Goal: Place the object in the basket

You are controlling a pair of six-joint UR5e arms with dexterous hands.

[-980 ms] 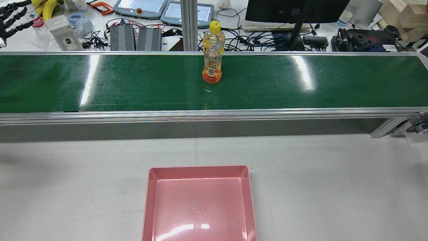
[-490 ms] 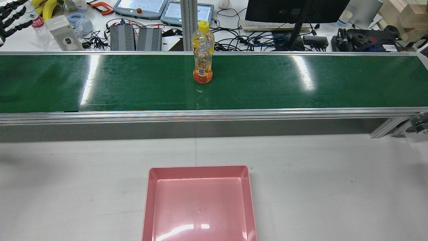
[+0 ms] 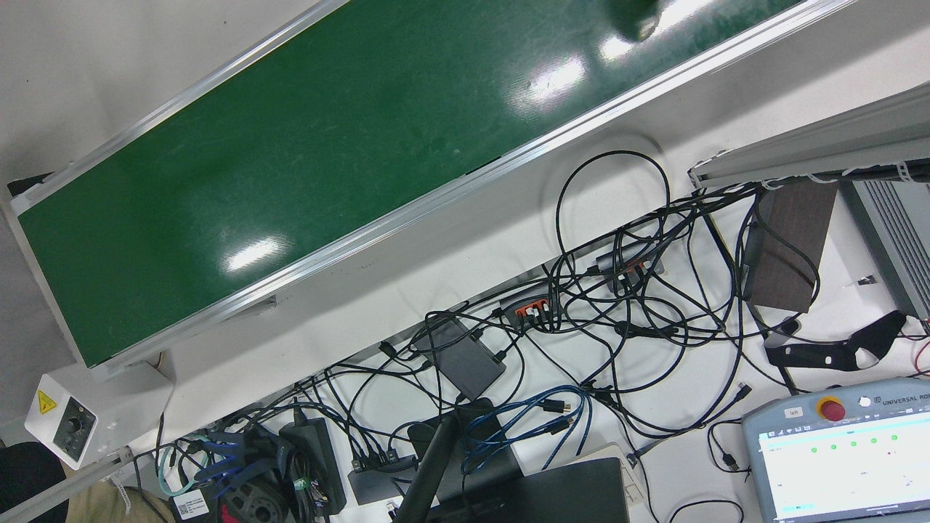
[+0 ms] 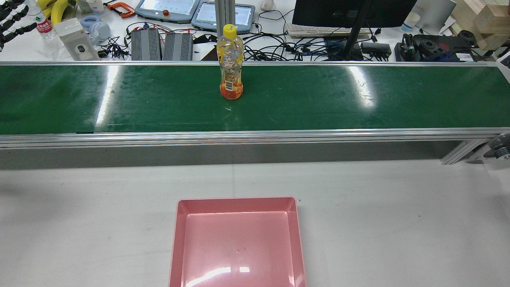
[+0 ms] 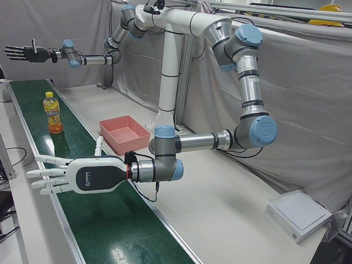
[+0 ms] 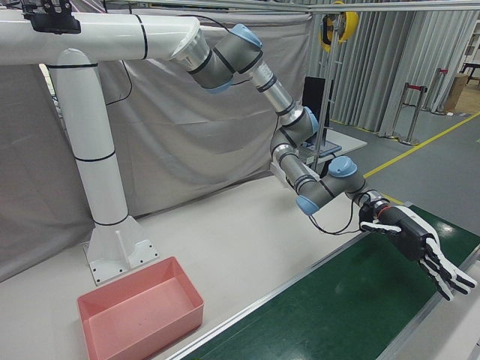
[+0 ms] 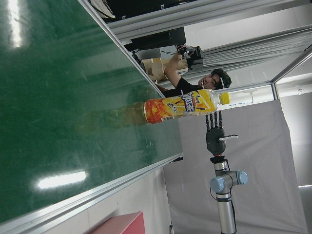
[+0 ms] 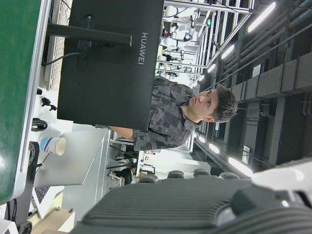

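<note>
The juice bottle [image 4: 231, 63] stood upright on the green conveyor belt [image 4: 358, 103], yellow cap on top, so its long axis ran vertically. It was out along the belt from the left hand [image 5: 77, 176] and well apart from it, with bare belt between the two. That hand hovered above the belt near its end, fingers stretched flat and spread, thumb raised, with nothing in its grasp. Its own camera looked straight down the belt at the bottle's side.

The right hand [image 6: 416, 247] hung over the opposite end, equally splayed and empty. From the left hand it lay beyond the bottle. In the rear view it fell outside the frame, while the left hand's fingertips showed at the edge, so the left hand was judged the nearer one. A sideways wrap round the bottle's body looked like the fitting approach.

The pink basket [image 4: 238, 203] sat empty on the white table, off the belt on the robot's side and roughly level with the bottle.
</note>
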